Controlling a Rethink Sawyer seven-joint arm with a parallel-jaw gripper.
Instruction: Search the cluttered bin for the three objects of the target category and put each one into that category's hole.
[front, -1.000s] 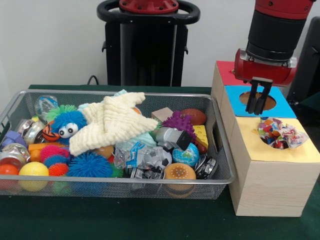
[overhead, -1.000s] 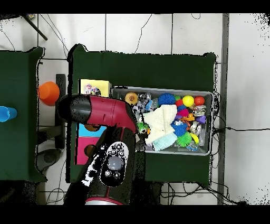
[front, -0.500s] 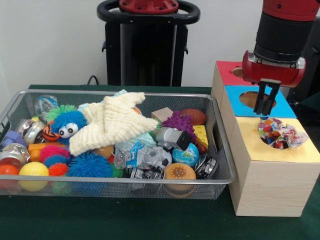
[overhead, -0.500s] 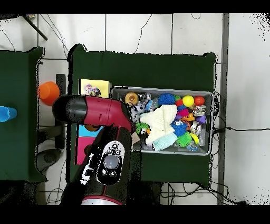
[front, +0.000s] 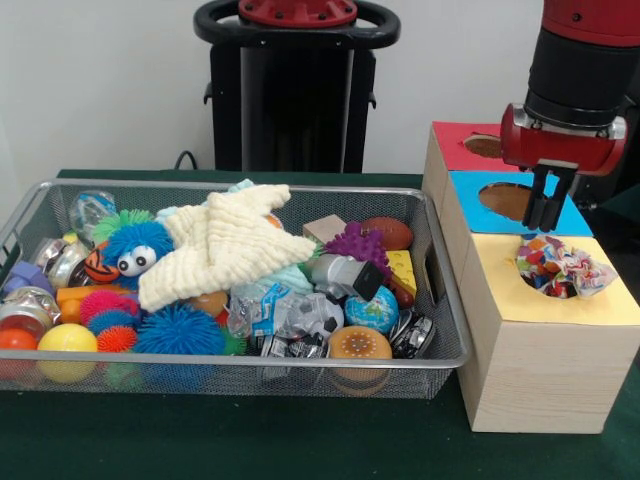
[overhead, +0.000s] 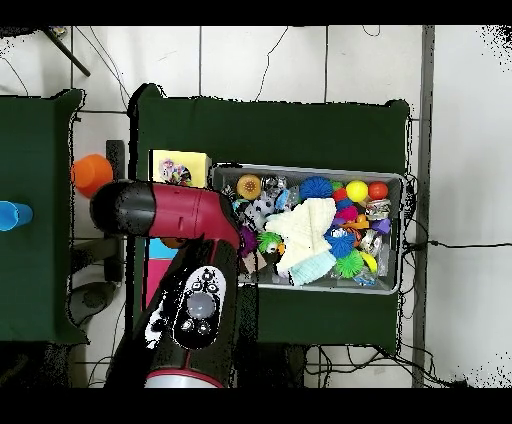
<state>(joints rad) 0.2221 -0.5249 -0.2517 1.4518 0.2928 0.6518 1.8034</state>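
Wire mesh forms the bin, a shallow silver rectangle on the green table cloth. At its near wall we record a yellow ball, a spiky blue ball, a small soccer ball and a globe ball. Across the middle lies a cream knitted star, soft and ribbed, with a purple spiky toy and a brown football further back.

Beside the bin stands a pale wooden box with yellow, blue and red panels. A crinkled multicoloured wad sits in the yellow panel's hole. To the right of the blue panel's hole hangs the gripper, fingers close together, holding nothing we can see.

From overhead, the red arm hides the gripper and most of the box; only the yellow panel shows clearly.
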